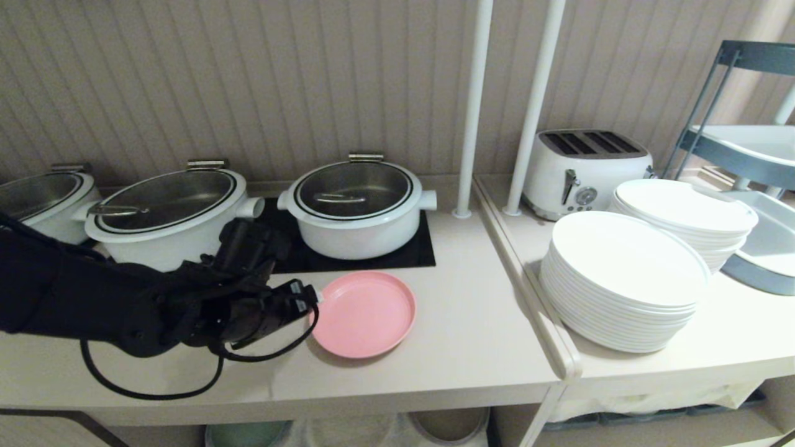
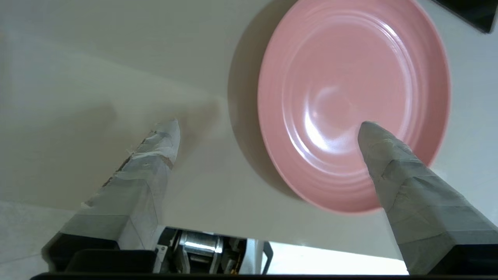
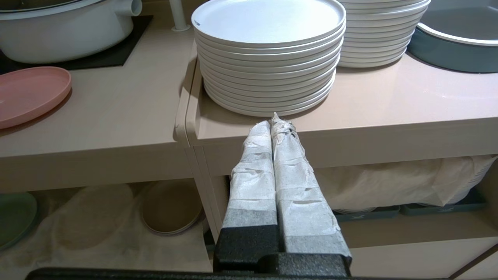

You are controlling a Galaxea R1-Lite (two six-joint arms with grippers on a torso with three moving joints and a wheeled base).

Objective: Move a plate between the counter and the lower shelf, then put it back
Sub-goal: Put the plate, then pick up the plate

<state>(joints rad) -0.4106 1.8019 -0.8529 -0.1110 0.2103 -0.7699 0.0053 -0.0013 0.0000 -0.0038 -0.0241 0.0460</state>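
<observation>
From my head camera, the pink plate point(image 1: 364, 313) lies flat on the counter point(image 1: 472, 323), just in front of the black hob point(image 1: 410, 251) and the white pot point(image 1: 357, 208) that stands on it. My left hand point(image 1: 304, 298) reaches in from the left at counter height, its tip right beside the plate's left rim; I cannot tell from here whether it touches. A second, wider pot point(image 1: 168, 214) stands behind my arm. Past the raised ridge on the right sit two stacks of white plates point(image 1: 624, 279) and a white toaster point(image 1: 587, 171).

From my left wrist, my left hand point(image 2: 268, 132) stands spread wide and holds nothing. One taped finger point(image 2: 404, 182) shows in front of the plate point(image 2: 350, 97), the other finger point(image 2: 148, 167) over bare counter point(image 2: 116, 77) beside it. The plate rests on the counter, free of both.

From my right wrist, my right hand point(image 3: 277, 124) is pressed together with nothing between its fingers, hanging low in front of the counter's edge, below the near stack of white plates point(image 3: 268, 54). The pink plate point(image 3: 29, 93) shows far to one side on the counter point(image 3: 116, 116). Beneath it lies the lower shelf point(image 3: 97, 229), draped in wrinkled white cloth, with a brown-grey plate point(image 3: 171, 206) and a green plate point(image 3: 13, 217) resting on it.
</observation>
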